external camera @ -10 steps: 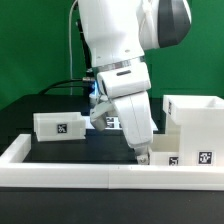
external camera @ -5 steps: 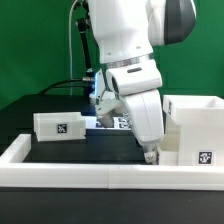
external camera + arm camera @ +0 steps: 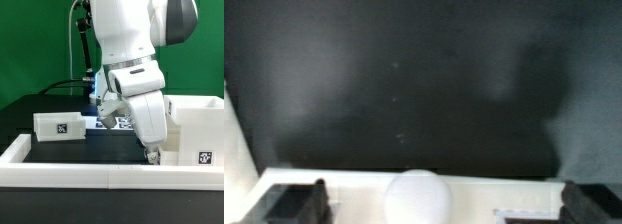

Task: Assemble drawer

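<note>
Middle left: a small tray (image 3: 58,126) flat on the black bench (image 3: 90,148), likely saved for later. Middle: the marker board (image 3: 120,122) behind the arm. Lower right: the claw (image 3: 151,156) down low by the tall case (image 3: 197,125), maybe to work there. Released or clenched? Released.
</note>
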### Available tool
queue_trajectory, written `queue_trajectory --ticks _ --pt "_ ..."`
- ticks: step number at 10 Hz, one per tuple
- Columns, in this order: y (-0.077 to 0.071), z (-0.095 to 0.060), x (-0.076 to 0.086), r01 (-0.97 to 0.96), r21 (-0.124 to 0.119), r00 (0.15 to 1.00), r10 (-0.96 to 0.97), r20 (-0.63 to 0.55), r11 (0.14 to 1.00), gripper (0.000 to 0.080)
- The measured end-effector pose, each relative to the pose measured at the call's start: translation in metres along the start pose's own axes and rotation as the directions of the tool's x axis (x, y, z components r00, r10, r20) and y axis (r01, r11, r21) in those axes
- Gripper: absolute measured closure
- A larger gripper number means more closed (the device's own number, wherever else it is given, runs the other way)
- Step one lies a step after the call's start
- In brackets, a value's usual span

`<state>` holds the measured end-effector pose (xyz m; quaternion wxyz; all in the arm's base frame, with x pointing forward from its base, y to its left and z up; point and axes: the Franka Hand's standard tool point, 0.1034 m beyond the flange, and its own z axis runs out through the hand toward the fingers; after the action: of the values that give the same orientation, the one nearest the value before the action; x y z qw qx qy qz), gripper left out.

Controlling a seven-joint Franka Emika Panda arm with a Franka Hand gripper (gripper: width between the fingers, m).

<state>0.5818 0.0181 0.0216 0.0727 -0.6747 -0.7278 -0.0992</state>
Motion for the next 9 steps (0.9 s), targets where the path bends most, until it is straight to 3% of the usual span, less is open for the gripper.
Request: queue_trajectory --ticks 3,5,7,9 --pt "0.003 0.004 0.014 -0.010 0.002 1.000 0.010 -0.004 1.000 0.0151" --pt "0.003 0.004 0.013 -0.014 0.003 1.000 0.014 -0.002 1.000 0.0151" --pt "0.000 0.001 -0.010 0.010 0.024 1.000 -0.010 0.000 1.000 0.0151" --pt "-0.002 -0.009 -0.040 0.007 0.023 1.000 -0.007 0.014 1.000 0.0151"
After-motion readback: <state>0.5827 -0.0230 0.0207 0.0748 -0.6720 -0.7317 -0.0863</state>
